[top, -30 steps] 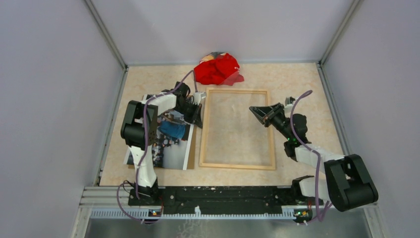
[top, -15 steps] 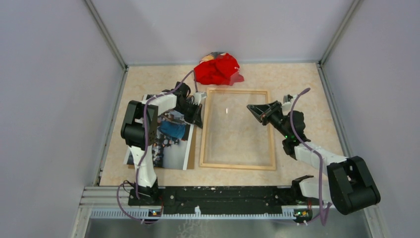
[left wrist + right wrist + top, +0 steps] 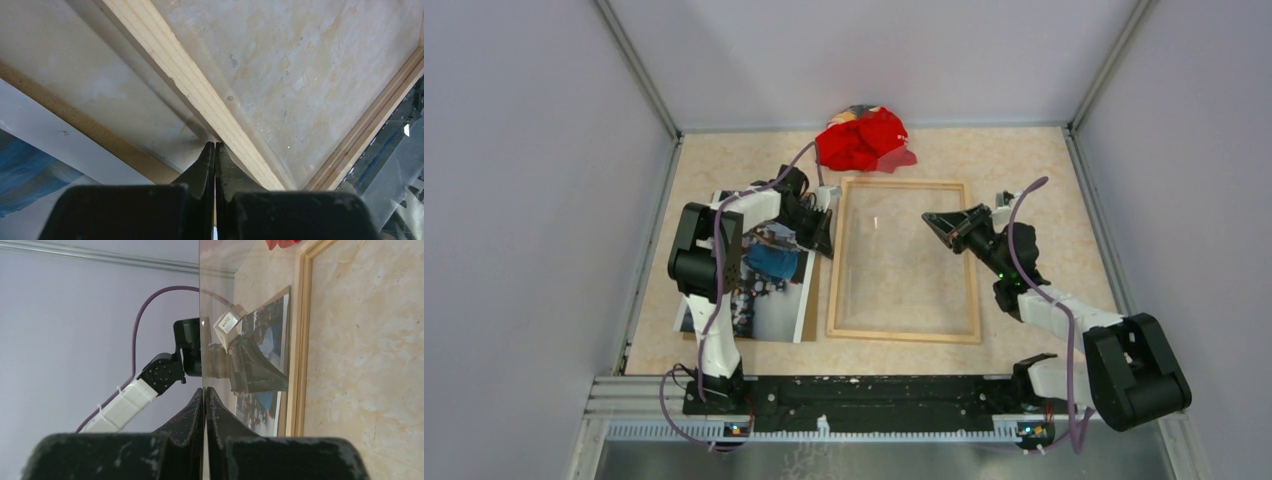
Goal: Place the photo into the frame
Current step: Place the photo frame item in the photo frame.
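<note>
The frame [image 3: 904, 334] is lying flat at centre, with the photo [image 3: 769, 300] left of it on a brown board [image 3: 812, 300]. The right hand [image 3: 204, 390] is pinching a clear pane [image 3: 215, 285] above the frame. The left hand [image 3: 215, 145], fingers pressed together and empty, is sitting at the frame's left rail.

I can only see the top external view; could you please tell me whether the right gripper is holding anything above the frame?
Observer: Yes. In the right wrist view the right gripper is shut on a thin clear pane, seen almost edge-on.
Operator: Thank you. And the left gripper?
Observer: The left wrist view shows the left gripper shut, its tips just outside a rail of the frame, on the side of the photo.
Operator: Does it pinch the pane too?
Observer: I cannot tell; a glassy edge shows only at that view's lower right.
</note>
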